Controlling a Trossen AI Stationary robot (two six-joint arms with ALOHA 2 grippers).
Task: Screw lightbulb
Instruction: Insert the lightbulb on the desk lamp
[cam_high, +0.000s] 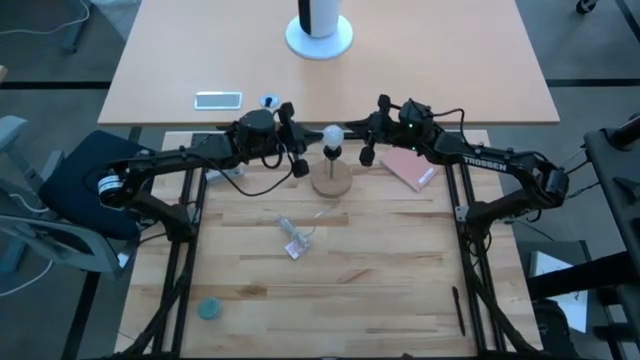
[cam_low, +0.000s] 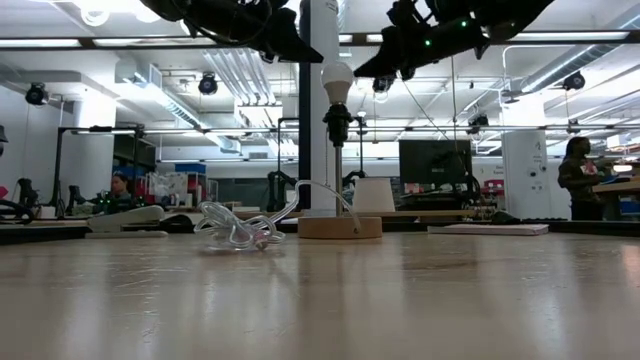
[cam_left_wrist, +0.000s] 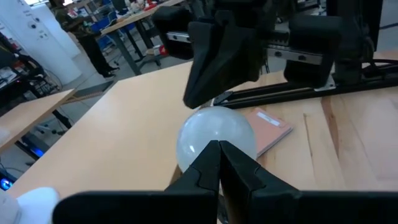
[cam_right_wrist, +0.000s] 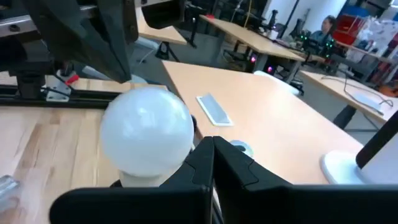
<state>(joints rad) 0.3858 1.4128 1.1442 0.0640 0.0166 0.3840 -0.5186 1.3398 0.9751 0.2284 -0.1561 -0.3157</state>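
The wooden tabletop fills the near ground, its planks running side to side; a paler tabletop adjoins its far edge. The left arm reaches in from the left edge and the right arm from the right, both meeting near the middle of the far edge. The left end effector sits just beside the lightbulb on its left, fingers pressed together and holding nothing. The right end effector sits just beside the lightbulb on its right, fingers likewise closed on nothing. A pink pad lies below the right arm near the far edge. A white round-based device stands at the far side of the paler tabletop. The round wooden stand rests between the two end effectors, a black socket rising from it on a thin stem. The lightbulb sits upright in that socket. A bundled clear cord lies toward the middle of the tabletop. A flat panel is set in the paler tabletop. A teal disc sits near the near-left corner.
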